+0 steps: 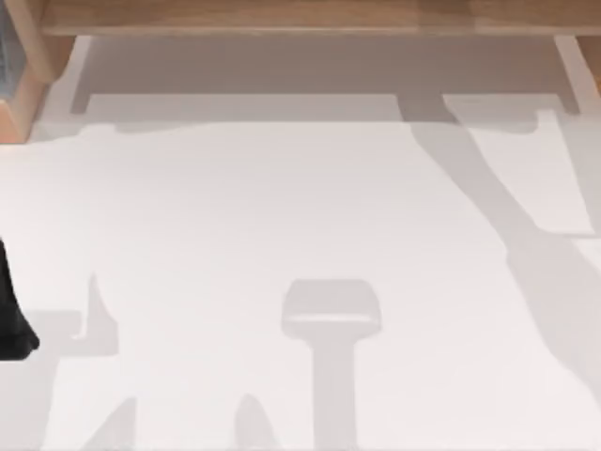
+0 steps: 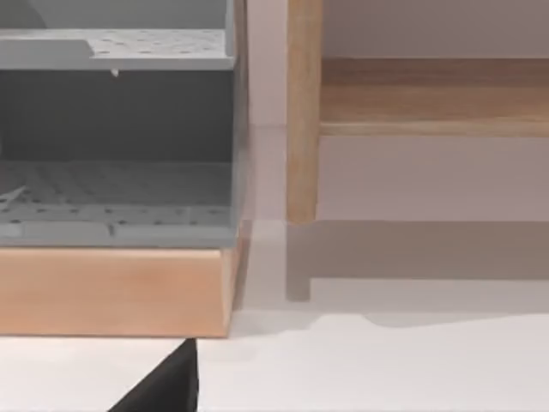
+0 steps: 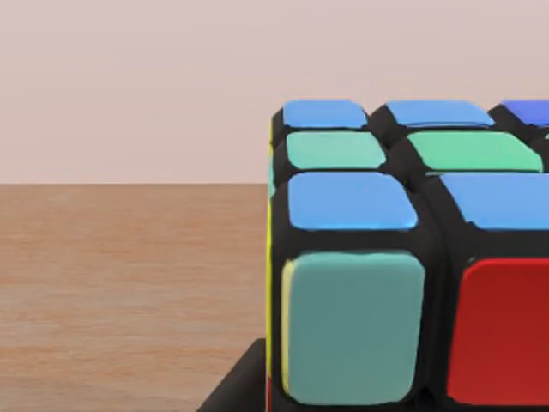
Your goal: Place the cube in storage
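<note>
The cube point(image 3: 403, 257), a puzzle cube with blue, green, teal and red tiles in a black frame, sits very close in the right wrist view, over a brown wooden surface point(image 3: 120, 283). Its underside is cut off, so I cannot tell whether it rests on the wood. A dark part of my right gripper point(image 3: 236, 386) lies right against the cube's lower edge. The storage, a grey perforated shelf unit point(image 2: 116, 184) on a wooden base point(image 2: 111, 292), appears in the left wrist view. A dark part of my left gripper point(image 2: 163, 386) shows low in that view. My left arm point(image 1: 13, 319) is at the table's left edge.
A wooden shelf frame point(image 1: 300, 17) runs along the back of the white table point(image 1: 282, 207), with a wooden post point(image 2: 303, 112) beside the grey unit. The wooden corner point(image 1: 23, 94) of the storage base is at the far left. Arm shadows fall across the table.
</note>
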You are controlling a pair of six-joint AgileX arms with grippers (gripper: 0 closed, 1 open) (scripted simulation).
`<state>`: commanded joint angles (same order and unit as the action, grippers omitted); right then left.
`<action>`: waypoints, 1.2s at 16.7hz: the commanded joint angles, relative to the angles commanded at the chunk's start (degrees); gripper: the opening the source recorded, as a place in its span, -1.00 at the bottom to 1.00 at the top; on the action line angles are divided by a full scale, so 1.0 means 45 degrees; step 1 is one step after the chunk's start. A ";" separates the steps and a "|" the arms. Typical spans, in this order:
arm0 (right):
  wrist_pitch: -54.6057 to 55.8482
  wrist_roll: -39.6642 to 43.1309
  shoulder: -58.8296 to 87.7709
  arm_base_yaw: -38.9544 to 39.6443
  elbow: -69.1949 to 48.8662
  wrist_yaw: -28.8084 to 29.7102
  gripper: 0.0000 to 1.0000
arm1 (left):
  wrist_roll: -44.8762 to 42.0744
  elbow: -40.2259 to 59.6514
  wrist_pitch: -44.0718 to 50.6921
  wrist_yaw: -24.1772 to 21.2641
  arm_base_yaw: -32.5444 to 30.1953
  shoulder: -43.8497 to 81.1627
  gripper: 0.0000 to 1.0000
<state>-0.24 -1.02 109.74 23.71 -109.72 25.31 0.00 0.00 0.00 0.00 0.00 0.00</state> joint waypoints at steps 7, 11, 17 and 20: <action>-0.1757 0.0106 -0.0613 -0.1447 -0.1497 0.0135 -1.00 | 0.0000 0.0000 0.0000 0.0000 0.0000 0.0000 1.00; -0.5061 0.0687 -0.1050 -0.3834 -0.3652 0.0380 -1.00 | 0.0000 0.0000 0.0000 0.0000 0.0000 0.0000 1.00; -1.1563 0.2355 0.0224 -0.7564 -0.7285 -0.0070 -1.00 | 0.0000 0.0000 0.0000 0.0000 0.0000 0.0000 1.00; -1.4779 0.3259 0.2131 -0.8886 -0.8902 -0.0872 -1.00 | 0.0000 0.0000 0.0000 0.0000 0.0000 0.0000 1.00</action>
<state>-66.75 13.64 119.33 -16.28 -149.78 21.39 0.00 0.00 0.00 0.00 0.00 0.00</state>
